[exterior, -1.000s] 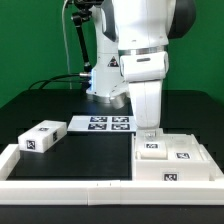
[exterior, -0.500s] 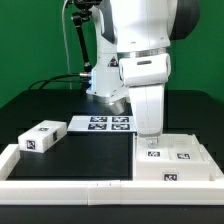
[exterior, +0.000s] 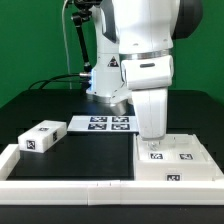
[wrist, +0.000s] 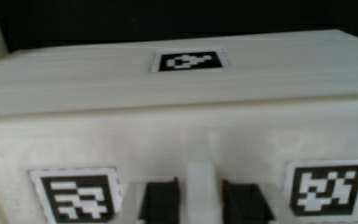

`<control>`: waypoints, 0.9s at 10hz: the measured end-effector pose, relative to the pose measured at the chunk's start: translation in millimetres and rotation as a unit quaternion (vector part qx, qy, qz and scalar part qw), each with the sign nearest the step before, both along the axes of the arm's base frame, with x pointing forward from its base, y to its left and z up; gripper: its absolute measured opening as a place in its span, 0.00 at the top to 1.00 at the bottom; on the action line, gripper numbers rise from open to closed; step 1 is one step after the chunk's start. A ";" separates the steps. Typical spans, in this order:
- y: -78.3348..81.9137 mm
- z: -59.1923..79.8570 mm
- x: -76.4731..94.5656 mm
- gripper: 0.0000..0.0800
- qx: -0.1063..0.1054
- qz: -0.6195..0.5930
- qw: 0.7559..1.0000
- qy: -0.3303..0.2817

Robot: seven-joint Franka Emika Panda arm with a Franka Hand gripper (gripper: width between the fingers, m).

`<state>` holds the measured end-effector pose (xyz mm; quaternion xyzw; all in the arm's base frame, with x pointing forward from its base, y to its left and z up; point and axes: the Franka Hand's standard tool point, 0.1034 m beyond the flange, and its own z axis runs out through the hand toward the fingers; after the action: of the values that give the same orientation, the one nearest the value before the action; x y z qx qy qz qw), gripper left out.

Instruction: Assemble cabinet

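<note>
Cabinet [exterior: 192,166] just below end effector [exterior: 150,138] — whether open or closed, unclear.

Cabinet body [exterior: 176,158]: white box w/ b&w tags on top, sits flat at ext. view's right. Small white tagged block [exterior: 40,137] lies at ext. view's left, well apart from it.
</note>
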<state>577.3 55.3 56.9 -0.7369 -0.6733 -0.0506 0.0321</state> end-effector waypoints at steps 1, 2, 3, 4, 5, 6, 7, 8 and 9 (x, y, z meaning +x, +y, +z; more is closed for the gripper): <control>-0.8 1.1 0.8 0.59 0.000 -0.001 1.000 -0.001; -2.7 4.3 1.8 0.59 -0.001 -0.003 1.000 -0.004; -4.7 7.8 0.4 0.37 -0.002 -0.012 1.000 -0.008; -6.6 10.9 -3.2 0.20 -0.003 -0.022 1.000 -0.012; -9.1 15.0 -7.7 0.20 -0.004 -0.029 0.999 -0.019; -7.8 20.6 -15.5 0.04 -0.005 -0.048 0.998 -0.031; -5.4 25.4 -25.4 0.01 -0.005 -0.066 0.997 -0.037; -5.0 31.6 -34.0 0.00 -0.006 -0.086 0.995 -0.045; -6.0 35.6 -42.3 0.00 -0.005 -0.103 0.993 -0.054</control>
<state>534.9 49.2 92.6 -0.7988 -0.5946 -0.0901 -0.0133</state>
